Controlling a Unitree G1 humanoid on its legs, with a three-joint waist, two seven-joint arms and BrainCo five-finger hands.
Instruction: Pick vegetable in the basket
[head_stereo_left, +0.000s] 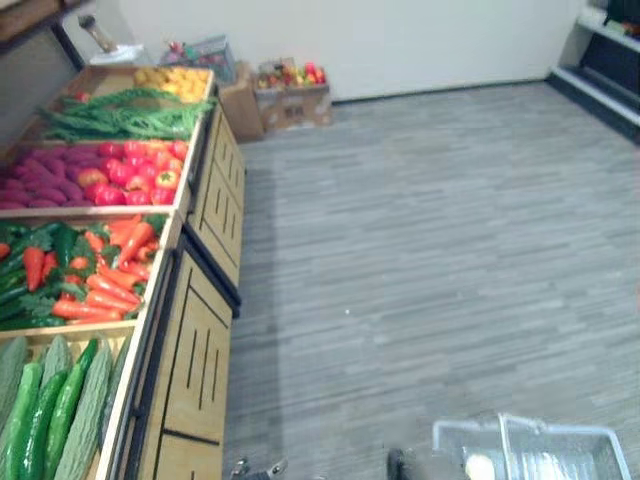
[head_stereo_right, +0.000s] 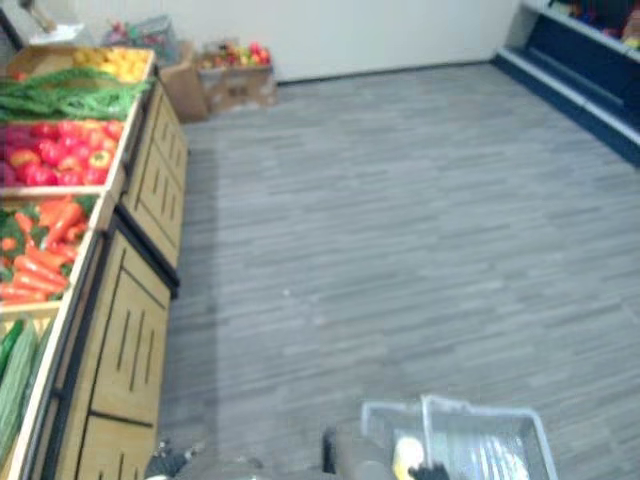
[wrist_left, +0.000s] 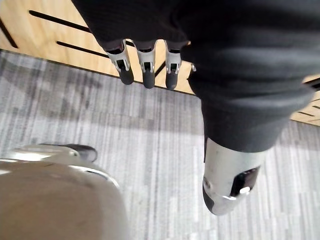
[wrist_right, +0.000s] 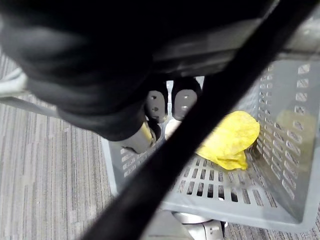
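At five o'clock of the head view: basket (wrist_right: 215, 186), grey slotted plastic, carried low beside the robot. Contents: one yellow vegetable (wrist_right: 227, 140), lying loose on the slotted floor near one wall. It is the task's thing, judged already picked and dropped in. A black strap or cable crosses above it. The right hand (wrist_right: 157, 106) has its fingers curled round the basket's handle, so the basket hangs from the arm rather than standing on the floor.

Left hand (wrist_left: 146, 67): hanging beside the stand's wooden side panel, fingers straight and a little apart, holding nothing — free, by my reading, for the next pick.

From seven to eleven o'clock: produce stand (head_stereo_left: 195, 350), its bins in a row facing the aisle, apparently so the stock lies within reach.
- Nearest bin: cucumbers (head_stereo_left: 45, 410).
- Next: carrots (head_stereo_left: 105, 290).
- Next: tomatoes (head_stereo_left: 135, 170).
- At eleven o'clock: green beans (head_stereo_left: 120, 115).

At twelve o'clock: cardboard boxes (head_stereo_left: 290, 100) against the wall — well apart from both hands.
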